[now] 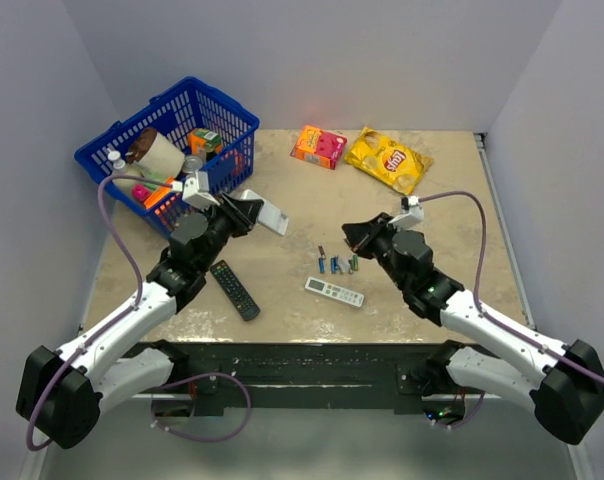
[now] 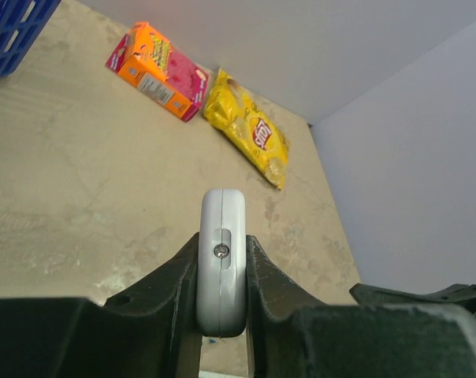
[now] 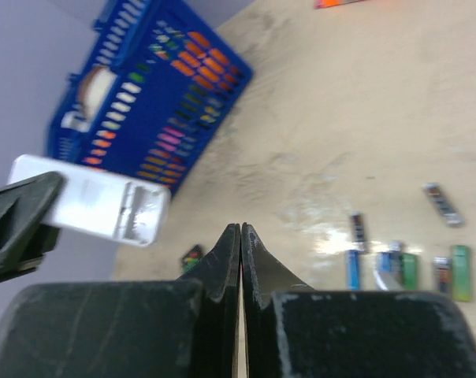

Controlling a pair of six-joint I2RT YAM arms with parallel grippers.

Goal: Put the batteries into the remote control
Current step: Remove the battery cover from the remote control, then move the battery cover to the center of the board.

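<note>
1. Remotes, three: short white remote control (image 1: 269, 214), long black remote (image 1: 235, 289), slim white remote (image 1: 334, 291).
2. Batteries (image 1: 337, 265), about seven; the blurred cluster resists an exact count.
3. Blue basket (image 1: 240, 150), one.
4. Orange carton (image 1: 318, 146), one.
5. Yellow crisp bag (image 1: 388, 159), one.

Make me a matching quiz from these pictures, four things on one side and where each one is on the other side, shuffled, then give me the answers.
Things:
1. short white remote
2. batteries
3. black remote
4. chip bag

Places:
A. clustered mid-table beside a slim white remote
B. next to the orange box at the far edge
C. clamped in the left gripper
D. flat on the table beside the left arm

Pairs: 1-C, 2-A, 3-D, 4-B
</note>
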